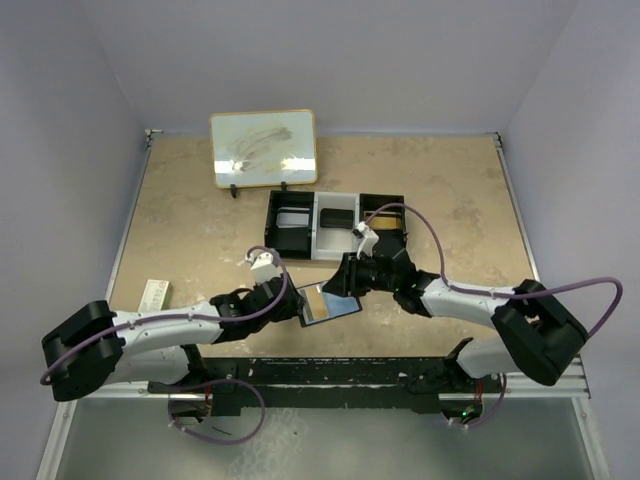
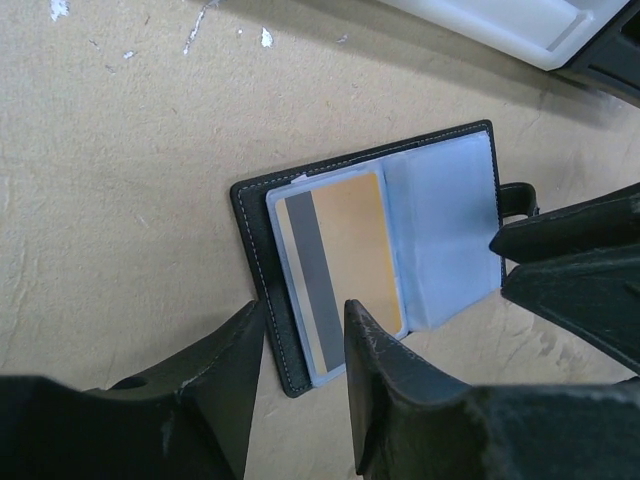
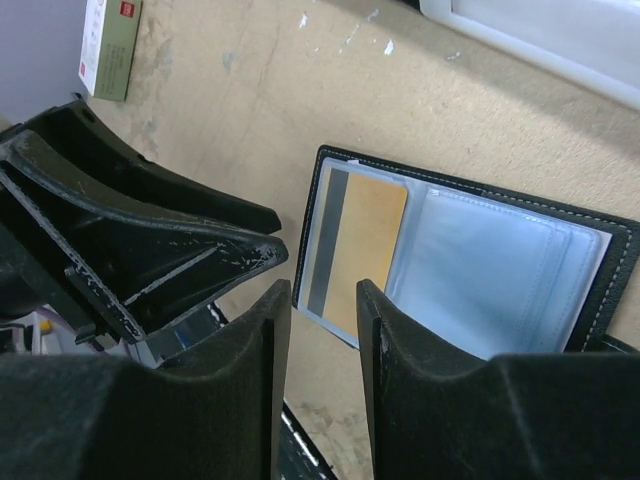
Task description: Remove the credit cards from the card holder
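The card holder [image 1: 330,304] lies open and flat on the table between my two grippers. Its black stitched cover [image 2: 255,250] frames shiny blue-grey sleeves [image 3: 490,275]. A gold credit card [image 2: 350,255] with a grey stripe sits in the left sleeve [image 3: 365,240]. My left gripper [image 2: 303,325] hovers at the holder's near-left corner, open, with the cover's edge showing between its fingertips. My right gripper [image 3: 320,295] is open over the card-side edge, nothing between its fingers. The two grippers [image 1: 292,298] [image 1: 347,283] nearly meet over the holder.
A black-and-white three-compartment tray [image 1: 335,222] stands just behind the holder, its white edge showing in the wrist views [image 2: 500,20]. A framed whiteboard [image 1: 264,147] leans at the back. A small white-and-green box [image 1: 153,293] lies at the left.
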